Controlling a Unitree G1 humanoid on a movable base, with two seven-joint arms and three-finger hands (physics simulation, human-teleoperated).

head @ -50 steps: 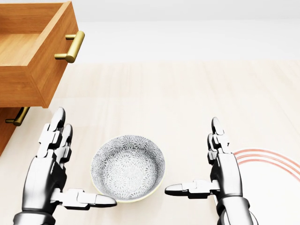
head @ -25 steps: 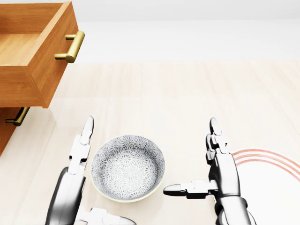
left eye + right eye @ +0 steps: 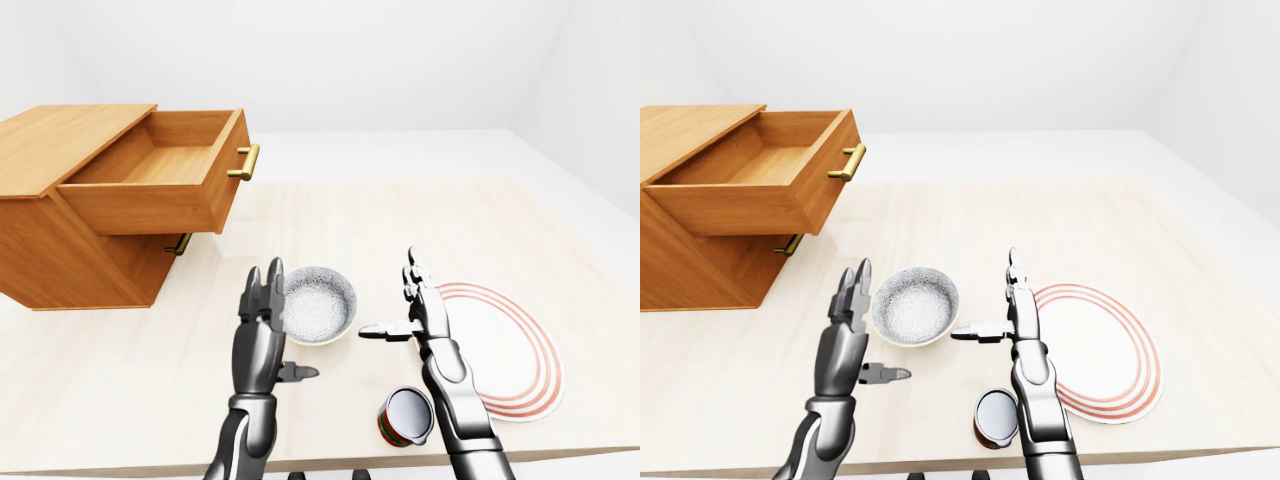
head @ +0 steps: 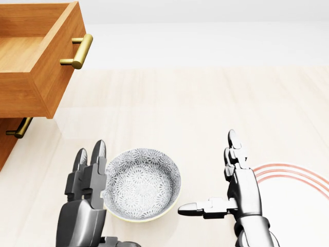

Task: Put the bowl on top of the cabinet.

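Observation:
A patterned grey-white bowl (image 4: 141, 183) stands on the pale table (image 3: 400, 220), low in the head view. My left hand (image 4: 105, 200) is open right beside the bowl's left rim, fingers upright and thumb pointing right under it. My right hand (image 4: 208, 172) is open a short gap to the bowl's right, thumb aimed at it, touching nothing. The wooden cabinet (image 3: 60, 140) is at the upper left of the left-eye view, its flat top bare and its top drawer (image 3: 160, 165) pulled out.
A white plate (image 3: 500, 345) with red rings lies right of my right hand. A small can (image 3: 407, 417) stands upright near the table's bottom edge. A lower brass drawer handle (image 3: 180, 243) shows under the open drawer.
My left hand has moved right, up to the bowl's left rim, and turned. The right hand has drifted slightly left. The bowl has not moved.

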